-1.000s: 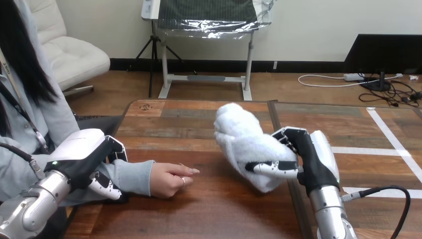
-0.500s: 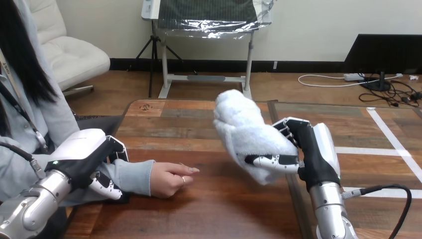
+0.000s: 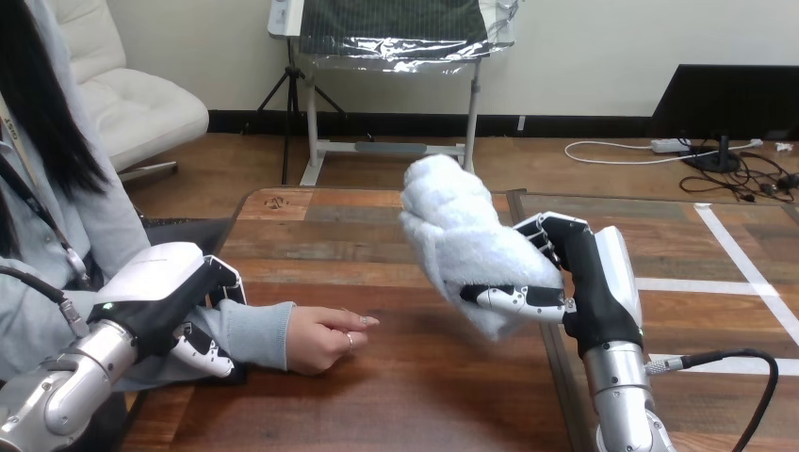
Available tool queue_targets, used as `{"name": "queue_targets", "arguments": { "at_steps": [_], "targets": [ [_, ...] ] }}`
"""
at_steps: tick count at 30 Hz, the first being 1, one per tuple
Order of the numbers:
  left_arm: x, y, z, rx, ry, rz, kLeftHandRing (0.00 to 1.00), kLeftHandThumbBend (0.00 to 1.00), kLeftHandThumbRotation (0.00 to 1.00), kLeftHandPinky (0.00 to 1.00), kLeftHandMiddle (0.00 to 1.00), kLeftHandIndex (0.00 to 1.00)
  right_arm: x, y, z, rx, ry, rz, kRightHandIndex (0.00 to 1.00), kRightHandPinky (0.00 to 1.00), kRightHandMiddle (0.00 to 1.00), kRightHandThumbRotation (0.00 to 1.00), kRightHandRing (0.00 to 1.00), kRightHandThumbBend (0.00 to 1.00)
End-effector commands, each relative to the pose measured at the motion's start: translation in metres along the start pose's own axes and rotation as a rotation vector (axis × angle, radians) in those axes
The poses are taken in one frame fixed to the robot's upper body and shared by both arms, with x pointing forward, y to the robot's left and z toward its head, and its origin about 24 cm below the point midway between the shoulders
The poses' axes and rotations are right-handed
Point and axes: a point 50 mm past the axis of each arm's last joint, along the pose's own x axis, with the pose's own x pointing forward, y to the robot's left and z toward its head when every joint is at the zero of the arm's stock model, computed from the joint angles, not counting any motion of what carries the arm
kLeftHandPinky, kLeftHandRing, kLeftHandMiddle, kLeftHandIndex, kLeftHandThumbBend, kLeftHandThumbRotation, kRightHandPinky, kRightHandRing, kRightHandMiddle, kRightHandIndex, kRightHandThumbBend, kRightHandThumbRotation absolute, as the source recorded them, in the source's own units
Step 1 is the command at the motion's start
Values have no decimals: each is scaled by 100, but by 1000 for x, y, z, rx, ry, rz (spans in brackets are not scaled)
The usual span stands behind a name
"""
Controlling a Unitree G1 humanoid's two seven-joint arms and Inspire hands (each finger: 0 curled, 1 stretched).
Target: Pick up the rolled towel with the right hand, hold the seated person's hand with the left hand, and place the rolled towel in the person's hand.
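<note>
The robot's right hand [image 3: 589, 282] is clamped on the rolled towel [image 3: 462, 240], fingers behind it and thumb in front, holding it above the table [image 3: 405, 395]. Its left hand [image 3: 160, 292] is curled round the person's forearm [image 3: 250, 334]. The person's hand [image 3: 320, 339] rests just past the left hand, loosely curled, palm probably down. The carrying step is in hand. Next, the towel must travel across and down into that hand, which needs opening.
</note>
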Motion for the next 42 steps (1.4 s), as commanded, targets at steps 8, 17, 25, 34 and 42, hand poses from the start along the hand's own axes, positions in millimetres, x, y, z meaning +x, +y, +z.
{"name": "queue_targets", "arguments": {
  "at_steps": [8, 17, 25, 34, 42],
  "targets": [
    [13, 20, 19, -8, -109, 80, 34, 90, 0, 29, 40, 40, 34, -6, 42, 129, -193, -95, 45, 27, 40, 0, 31, 79],
    [13, 24, 22, -17, -136, 88, 33, 91, 0, 28, 39, 39, 35, -6, 44, 156, -199, -103, 45, 26, 40, 0, 30, 79],
    [12, 29, 26, -37, -179, 107, 32, 91, 0, 27, 38, 38, 35, -5, 44, 172, -194, -108, 45, 26, 40, 0, 30, 80],
    [10, 37, 33, -44, -239, 144, 31, 92, 0, 26, 37, 37, 34, -3, 43, 169, -184, -105, 45, 26, 40, 0, 30, 80],
    [6, 45, 41, -46, -306, 180, 30, 93, 0, 25, 36, 37, 32, -1, 43, 152, -184, -98, 44, 25, 39, 0, 29, 81]
  ]
}}
